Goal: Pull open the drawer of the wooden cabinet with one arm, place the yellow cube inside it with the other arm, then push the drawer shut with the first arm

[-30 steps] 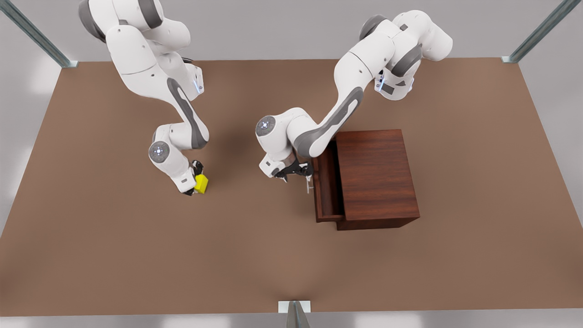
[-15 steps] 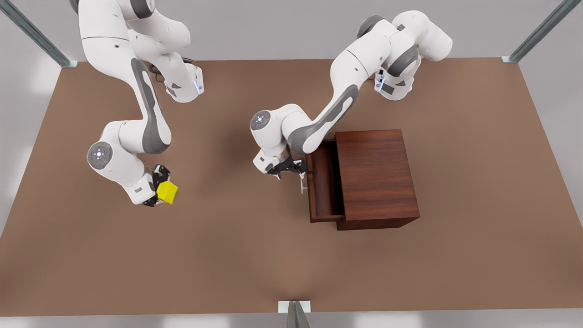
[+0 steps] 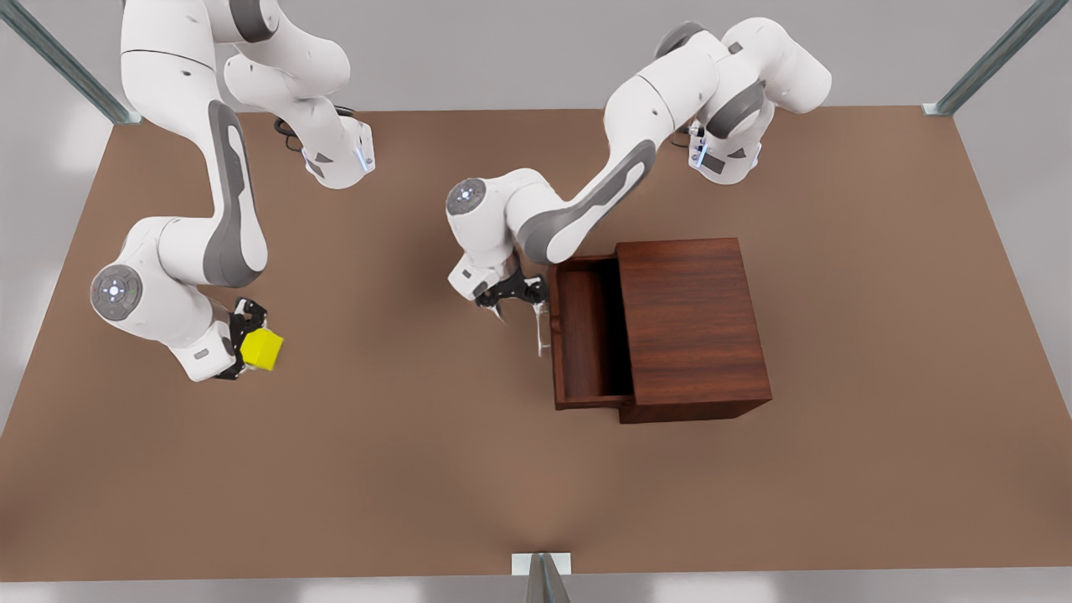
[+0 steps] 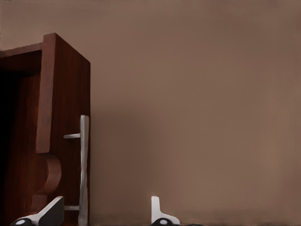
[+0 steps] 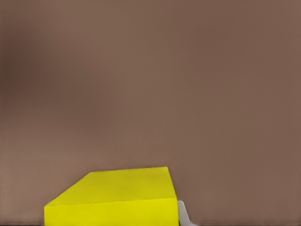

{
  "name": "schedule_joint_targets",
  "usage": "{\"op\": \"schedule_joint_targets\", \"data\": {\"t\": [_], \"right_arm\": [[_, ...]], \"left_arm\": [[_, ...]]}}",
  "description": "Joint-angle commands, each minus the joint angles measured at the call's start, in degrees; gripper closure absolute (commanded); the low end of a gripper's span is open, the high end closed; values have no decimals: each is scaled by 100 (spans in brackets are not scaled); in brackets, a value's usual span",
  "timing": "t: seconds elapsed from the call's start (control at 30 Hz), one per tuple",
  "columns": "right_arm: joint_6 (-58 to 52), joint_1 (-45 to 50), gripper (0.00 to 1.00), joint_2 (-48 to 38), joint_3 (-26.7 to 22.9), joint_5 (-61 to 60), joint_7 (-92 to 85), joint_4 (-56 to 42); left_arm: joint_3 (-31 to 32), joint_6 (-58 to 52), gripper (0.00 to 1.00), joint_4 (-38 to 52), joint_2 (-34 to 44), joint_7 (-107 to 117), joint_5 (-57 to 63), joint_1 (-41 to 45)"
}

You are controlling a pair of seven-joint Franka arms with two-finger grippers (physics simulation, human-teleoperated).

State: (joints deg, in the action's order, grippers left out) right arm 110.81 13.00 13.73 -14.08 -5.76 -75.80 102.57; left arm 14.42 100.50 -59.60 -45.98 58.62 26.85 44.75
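Note:
The wooden cabinet (image 3: 691,322) stands right of centre in the front view. Its drawer (image 3: 586,335) is slid partly out toward the front view's left and holds nothing. My left gripper (image 3: 519,300) is at the far end of the silver handle (image 3: 541,328). In the left wrist view the handle (image 4: 83,160) runs between my spread fingertips (image 4: 157,212), so my left gripper (image 4: 106,209) is open around it. At the front view's left, my right gripper (image 3: 249,345) is shut on the yellow cube (image 3: 261,349), held above the table. The cube (image 5: 113,197) also shows in the right wrist view.
The brown table (image 3: 419,469) stretches wide between the cube and the drawer and along the near side. Metal frame posts (image 3: 988,59) stand at the far corners, and a bracket (image 3: 542,569) sits at the near edge.
The drawer has slid farther out toward the front view's left, with my left gripper moving along at the handle. My right arm has swung the cube up and to the front view's left.

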Motion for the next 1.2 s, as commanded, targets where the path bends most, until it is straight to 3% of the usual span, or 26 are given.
{"op": "schedule_joint_targets", "data": {"t": [0.0, 0.1, 0.17, 0.2, 0.23, 0.27, 0.3, 0.33, 0.53, 0.73, 0.9, 1.17], "right_arm": [[-104, 10, 38, -2, 2, 181, -57, -9], [-130, 62, 38, -2, 28, 128, -31, -70], [-156, 273, 38, -11, 125, -65, 127, -114], [-340, 493, 38, -11, 125, -180, 426, -193], [-385, 756, 38, -11, 125, -276, 725, -237], [-394, 959, 38, -11, 125, -435, 935, -246], [-437, 1196, 38, -2, 125, -566, 1234, -360], [-517, 1424, 38, 77, 125, -690, 1533, -544], [-772, 2461, 38, 709, 133, -1024, 3246, -1739], [-763, 3156, 38, 1246, 133, -1138, 4662, -2460], [-648, 3174, 38, 1992, 573, -1138, 5611, -3541], [801, 3209, 38, 2775, 1310, -1200, 6657, -3929]], "left_arm": [[105, -1709, 0, 273, 273, -570, -391, 7], [140, -2755, 0, 256, 844, -1949, -409, -431], [140, -3239, 0, 212, 1371, -3935, -540, -1644], [140, -3248, 0, 185, 1688, -5156, -1190, -2759], [140, -3283, 0, -52, 1925, -5870, -1911, -4034], [131, -3169, 0, -411, 2285, -6055, -2236, -4606], [105, -2126, 0, -1859, 3338, -6055, -2412, -5116], [61, -1235, 0, -3075, 4105, -5968, -2457, -5178], [-123, -1578, 0, -1643, 3007, -5739, -2518, -4880], [-299, -1595, 0, -1660, 3121, -6222, -2676, -4985], [-282, -1595, 0, -1695, 3156, -6178, -2650, -4994], [-291, -1595, 0, -1810, 3209, -6012, -2685, -5029]]}}
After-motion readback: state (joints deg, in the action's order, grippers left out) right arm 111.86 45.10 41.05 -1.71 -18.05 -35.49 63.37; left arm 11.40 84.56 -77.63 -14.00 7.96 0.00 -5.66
